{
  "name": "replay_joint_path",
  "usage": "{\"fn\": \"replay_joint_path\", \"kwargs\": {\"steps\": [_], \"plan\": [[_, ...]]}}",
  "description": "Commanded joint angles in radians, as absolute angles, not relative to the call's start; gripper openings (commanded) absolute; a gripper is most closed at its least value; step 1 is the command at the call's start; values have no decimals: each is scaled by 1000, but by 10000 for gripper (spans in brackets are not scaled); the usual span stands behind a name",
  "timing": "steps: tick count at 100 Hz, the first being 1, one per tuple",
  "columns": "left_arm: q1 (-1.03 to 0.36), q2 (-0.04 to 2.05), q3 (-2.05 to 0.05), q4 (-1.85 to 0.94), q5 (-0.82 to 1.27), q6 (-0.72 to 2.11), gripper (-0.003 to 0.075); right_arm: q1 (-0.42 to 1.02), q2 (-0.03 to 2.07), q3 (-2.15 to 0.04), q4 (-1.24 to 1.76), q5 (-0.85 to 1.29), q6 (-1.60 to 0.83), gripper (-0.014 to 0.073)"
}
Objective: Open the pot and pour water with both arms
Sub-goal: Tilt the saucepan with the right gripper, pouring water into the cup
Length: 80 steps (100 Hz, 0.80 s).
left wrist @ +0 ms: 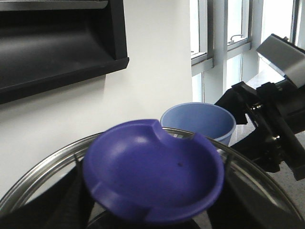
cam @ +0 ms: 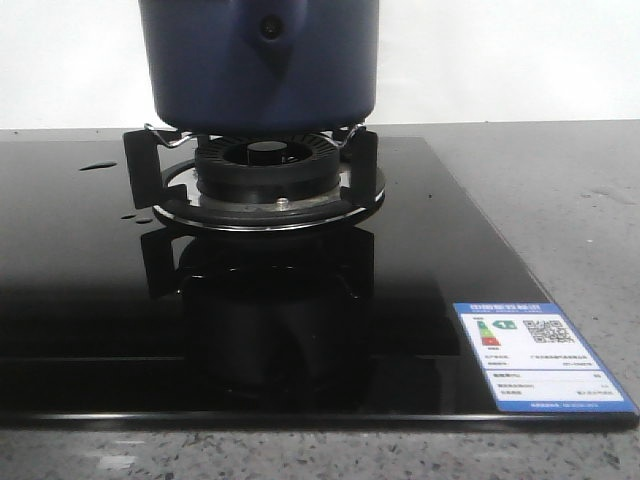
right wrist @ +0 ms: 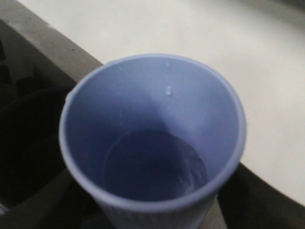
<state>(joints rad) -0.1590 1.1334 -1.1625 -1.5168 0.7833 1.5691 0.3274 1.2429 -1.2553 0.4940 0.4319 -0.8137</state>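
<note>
The dark navy pot (cam: 260,70) stands on the gas burner (cam: 265,165), its handle mount and rivet (cam: 268,28) facing me; its top is cut off in the front view. Neither gripper shows there. My left gripper (left wrist: 152,210) is shut on the purple knob (left wrist: 155,174) of the glass lid, whose metal rim (left wrist: 43,167) curves around it. My right gripper (right wrist: 157,214) is shut on the pale blue ribbed cup (right wrist: 152,143), upright with water (right wrist: 155,167) in its bottom. The cup (left wrist: 198,121) also shows beyond the lid in the left wrist view, held by the right arm (left wrist: 271,129).
The black glass hob (cam: 80,300) carries a blue-and-white label (cam: 540,355) at the front right and a few water drops (cam: 98,166) at the left. Grey stone counter (cam: 560,200) lies to the right. A black range hood (left wrist: 57,43) and a window (left wrist: 224,28) are behind.
</note>
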Motion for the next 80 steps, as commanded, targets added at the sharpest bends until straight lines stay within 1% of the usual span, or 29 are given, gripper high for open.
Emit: {"fn": "replay_joint_path", "kwargs": {"steps": [1, 16, 45, 80], "plan": [[-157, 1110, -1196, -1579, 770, 1535, 295, 335, 1247, -1343, 499, 391, -879, 227], [-157, 1106, -1196, -1561, 770, 1529, 295, 335, 1296, -1415, 473, 459, -936, 227], [-157, 1069, -1196, -1533, 718, 1529, 295, 335, 1336, -1465, 336, 467, -945, 227], [-157, 1027, -1196, -1496, 682, 1504, 295, 431, 1387, -1475, 160, 427, -981, 227]]}}
